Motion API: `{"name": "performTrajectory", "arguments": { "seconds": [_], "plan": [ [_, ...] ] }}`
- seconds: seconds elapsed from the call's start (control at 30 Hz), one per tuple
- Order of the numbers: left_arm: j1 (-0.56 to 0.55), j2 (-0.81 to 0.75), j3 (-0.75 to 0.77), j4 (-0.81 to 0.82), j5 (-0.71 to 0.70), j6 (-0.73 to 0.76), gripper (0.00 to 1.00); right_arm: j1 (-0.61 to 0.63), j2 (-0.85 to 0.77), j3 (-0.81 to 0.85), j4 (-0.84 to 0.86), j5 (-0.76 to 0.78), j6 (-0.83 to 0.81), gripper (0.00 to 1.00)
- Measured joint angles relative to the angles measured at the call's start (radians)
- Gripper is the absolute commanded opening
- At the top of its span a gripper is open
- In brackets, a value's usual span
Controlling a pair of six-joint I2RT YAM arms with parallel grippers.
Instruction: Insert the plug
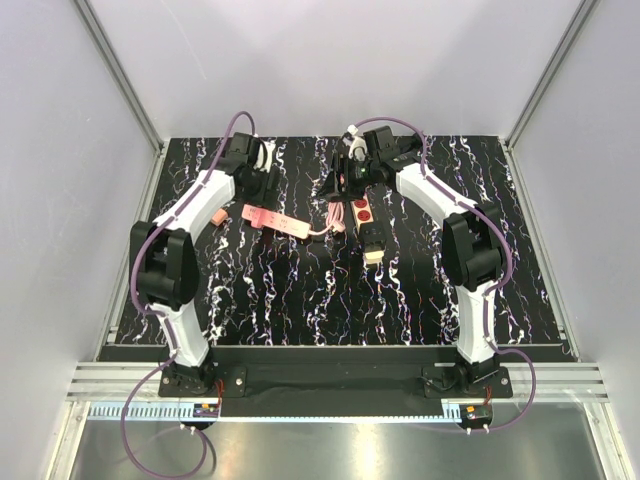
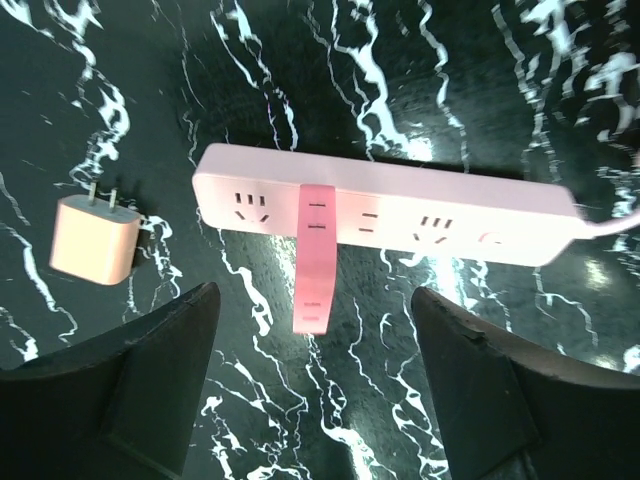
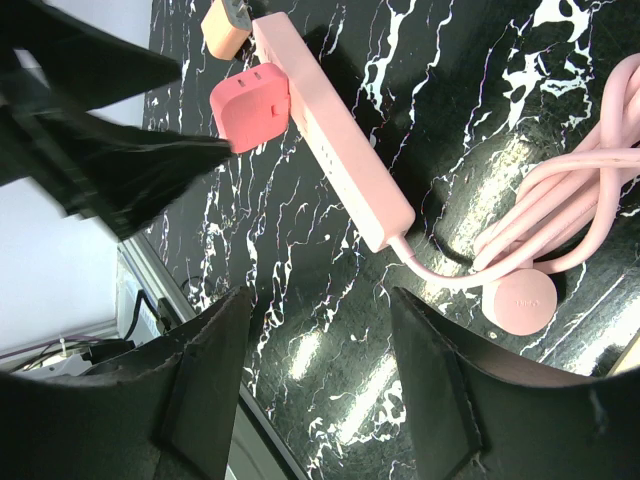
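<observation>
Left claw [image 2: 313, 305] and right claw [image 3: 320, 300] gape empty; plug [image 2: 95, 240] lies beside power strip [image 2: 400, 215].

A peach cube plug [image 2: 95, 240] lies unplugged, prongs toward 12 o'clock, at 9 o'clock of the long pink plastic power strip [image 2: 400, 215], apart.

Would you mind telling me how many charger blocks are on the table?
2. The peach charger lies loose past the end of the pink power strip; the red charger sits against that strip. Others may be hidden.
</observation>
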Motion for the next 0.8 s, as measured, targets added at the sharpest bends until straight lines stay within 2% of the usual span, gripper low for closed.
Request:
{"name": "performTrajectory", "arguments": {
  "seconds": [0.13,0.3,0.63,0.8],
  "plan": [
    [0.000,-0.027,0.006,0.000,0.006,-0.001,0.82,0.000,0.000,-0.003,0.000,-0.001,-0.001,0.57],
    [0.018,-0.027,0.008,0.000,-0.002,-0.030,0.80,0.000,0.000,-0.003,0.000,-0.007,-0.001,0.56],
    [0.217,-0.013,0.036,0.004,-0.050,-0.063,0.79,0.000,0.000,-0.003,0.000,-0.021,-0.001,0.58],
    [0.257,0.071,0.051,0.011,-0.080,-0.018,0.78,0.000,0.000,-0.003,0.000,-0.029,-0.001,0.58]
  ]
}}
